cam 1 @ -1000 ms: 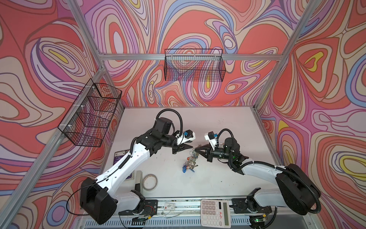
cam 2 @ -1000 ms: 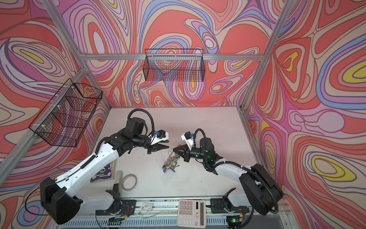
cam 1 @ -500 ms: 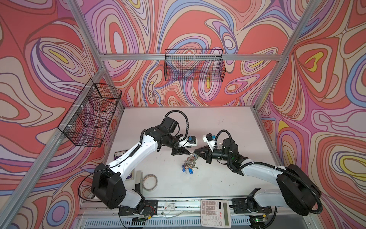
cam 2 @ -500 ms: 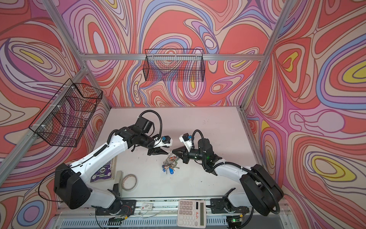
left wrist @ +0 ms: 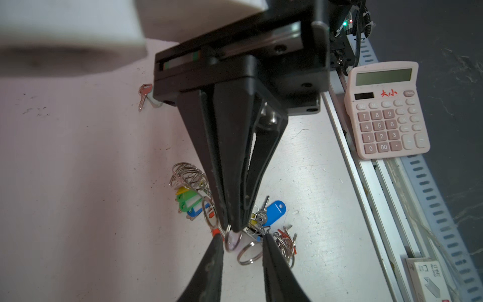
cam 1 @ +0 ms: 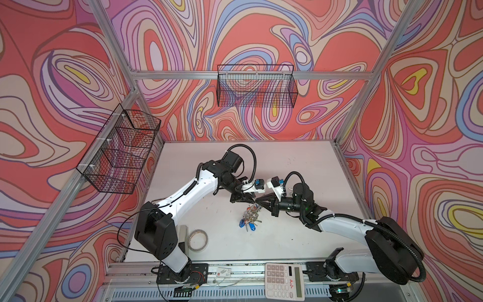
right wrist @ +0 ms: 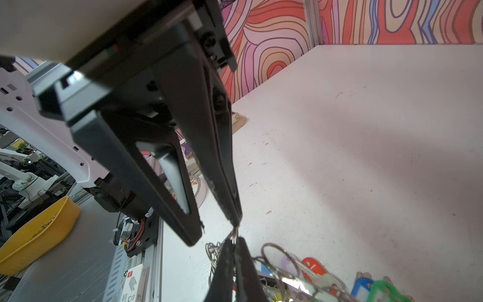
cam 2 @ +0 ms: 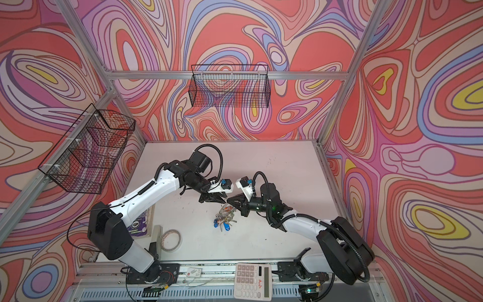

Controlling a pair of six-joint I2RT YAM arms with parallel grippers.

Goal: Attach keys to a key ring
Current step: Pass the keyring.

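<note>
I am working inside a robotics lab cell: aluminium framing is holding swirl-printed walls around a white tabletop, wire baskets are hanging off it, and more white robot arms are standing beyond

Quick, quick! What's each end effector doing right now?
Left end effector: open, fingers either side of the small split ring, not pinching it.
Right end effector: closed, holding that same ring.
</note>
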